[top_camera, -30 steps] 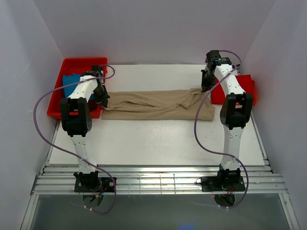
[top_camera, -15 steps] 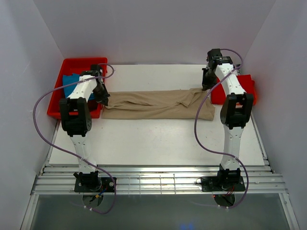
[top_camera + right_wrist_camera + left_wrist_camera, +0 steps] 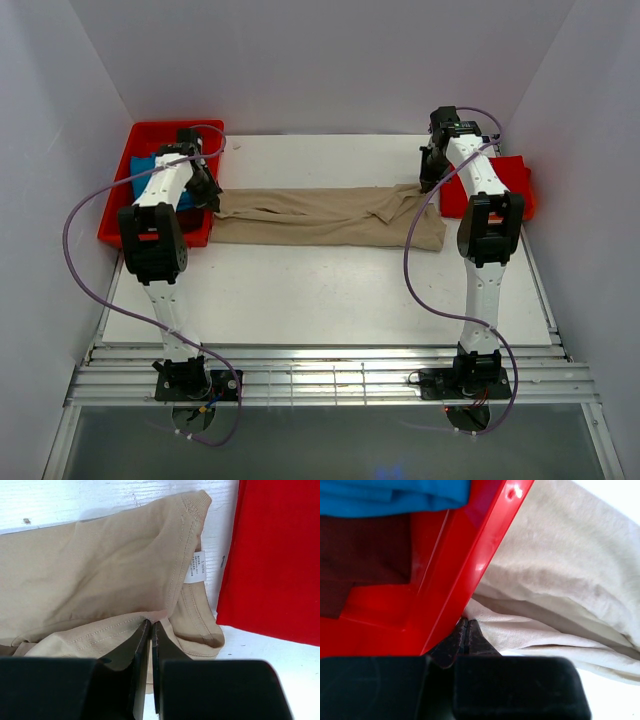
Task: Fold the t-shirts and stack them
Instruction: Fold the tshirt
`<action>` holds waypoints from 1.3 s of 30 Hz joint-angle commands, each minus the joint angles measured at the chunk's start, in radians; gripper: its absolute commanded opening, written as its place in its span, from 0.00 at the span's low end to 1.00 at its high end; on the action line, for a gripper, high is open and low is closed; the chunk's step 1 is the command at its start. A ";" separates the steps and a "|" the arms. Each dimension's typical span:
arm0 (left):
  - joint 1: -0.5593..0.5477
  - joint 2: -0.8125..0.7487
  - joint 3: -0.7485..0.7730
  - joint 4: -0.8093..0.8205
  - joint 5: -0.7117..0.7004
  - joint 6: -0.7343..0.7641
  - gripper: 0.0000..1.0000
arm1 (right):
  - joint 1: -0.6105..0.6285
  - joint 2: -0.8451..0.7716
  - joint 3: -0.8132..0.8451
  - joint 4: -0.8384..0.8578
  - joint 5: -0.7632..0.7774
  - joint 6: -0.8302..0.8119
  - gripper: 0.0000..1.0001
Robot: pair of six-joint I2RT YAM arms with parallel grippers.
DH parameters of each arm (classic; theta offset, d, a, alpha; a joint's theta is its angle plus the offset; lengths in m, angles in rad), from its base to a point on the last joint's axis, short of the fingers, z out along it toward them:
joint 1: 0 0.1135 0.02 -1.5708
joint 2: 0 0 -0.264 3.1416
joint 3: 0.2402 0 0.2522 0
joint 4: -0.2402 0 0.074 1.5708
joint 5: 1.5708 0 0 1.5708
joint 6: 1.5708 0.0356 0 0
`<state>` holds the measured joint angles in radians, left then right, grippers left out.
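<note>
White table surface (image 3: 330, 290) carries everything. Across its far half the tan t-shirt (image 3: 320, 215) lies drawn out in a long band from left to right, creased lengthwise, with one arm at each end. That stretch looks deliberate: a pull from both ends to take out the slack and flatten the cloth before any fold is made. At the far left corner sits the red tray (image 3: 150, 130), with the blue t-shirt (image 3: 148, 166) lying inside it, clear of the working area. The red t-shirt (image 3: 505, 180) lies at the far right edge of the table, just beside the tan one's right end but parted from it by a strip of bare table, so neither spare shirt gets in the way. Whether those two count as already folded I cannot tell. The left pincer (image 3: 467, 630) has its jaws pressed together on a thin pinch of the tan shirt's left edge. It sits hard by the outer wall of the tray, and the cloth spreads away from its tips towards the right. The right pincer (image 3: 147, 627) is likewise closed, nipping a stitched fold of tan cloth at the bottom hem end. Most of the shirt lies beyond and to the left of its tips, and the red shirt is off to the right. Smallest of all, the white label (image 3: 199, 566) hangs at the bottom hem just ahead of that pincer.
</note>
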<state>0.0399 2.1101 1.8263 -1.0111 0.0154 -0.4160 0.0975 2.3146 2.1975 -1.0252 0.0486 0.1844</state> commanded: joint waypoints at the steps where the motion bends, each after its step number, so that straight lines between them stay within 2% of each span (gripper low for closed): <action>1: 0.020 0.017 0.053 0.026 0.024 -0.001 0.00 | -0.008 0.017 0.039 0.023 -0.001 0.010 0.09; 4: 0.020 0.036 0.067 0.029 0.024 -0.001 0.00 | -0.008 0.019 0.034 0.033 0.010 0.012 0.09; 7: 0.020 0.054 0.102 0.039 0.000 -0.006 0.10 | -0.008 0.008 0.024 0.068 0.016 0.016 0.12; 10: 0.018 0.051 0.152 0.048 -0.078 -0.027 0.31 | -0.008 -0.023 0.016 0.144 0.016 0.015 0.30; 12: 0.020 0.033 0.218 0.057 -0.151 -0.046 0.41 | -0.008 -0.055 0.014 0.213 0.031 0.010 0.42; 13: 0.020 0.024 0.243 0.058 -0.181 -0.053 0.43 | -0.008 -0.069 0.015 0.235 0.036 0.007 0.42; 14: 0.020 0.013 0.287 0.068 -0.211 -0.059 0.45 | -0.008 -0.083 0.013 0.253 0.043 0.006 0.48; 15: 0.020 0.001 0.306 0.075 -0.266 -0.066 0.48 | -0.008 -0.118 0.001 0.290 0.062 0.001 0.49; 16: 0.020 -0.025 0.320 0.081 -0.290 -0.070 0.49 | -0.008 -0.141 -0.016 0.310 0.066 -0.002 0.61; 18: 0.018 -0.054 0.335 0.107 -0.308 -0.082 0.49 | -0.008 -0.210 -0.059 0.349 0.013 -0.005 0.62; 20: 0.012 -0.109 0.302 0.153 -0.247 -0.093 0.48 | -0.007 -0.247 -0.131 0.381 -0.085 -0.003 0.62; 21: -0.007 -0.125 0.244 0.170 -0.223 -0.098 0.47 | -0.004 -0.270 -0.154 0.382 -0.155 0.000 0.62; 26: -0.167 -0.220 0.013 0.304 -0.092 -0.055 0.35 | 0.057 -0.287 -0.295 0.323 -0.277 -0.008 0.56; 27: -0.231 -0.225 -0.025 0.322 -0.078 -0.046 0.33 | 0.071 -0.302 -0.329 0.324 -0.274 -0.011 0.55; 29: -0.290 -0.229 -0.131 0.371 -0.036 -0.035 0.27 | 0.117 -0.336 -0.442 0.367 -0.260 -0.025 0.53; 34: -0.417 -0.226 -0.318 0.491 0.075 -0.070 0.26 | 0.205 -0.330 -0.561 0.415 -0.253 -0.028 0.50; 39: -0.475 -0.184 -0.340 0.499 0.083 -0.084 0.26 | 0.234 -0.285 -0.559 0.412 -0.222 -0.023 0.49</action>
<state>-0.4393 1.9545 1.4830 -0.5812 0.0715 -0.4854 0.3397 2.0312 1.6180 -0.6510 -0.1867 0.1734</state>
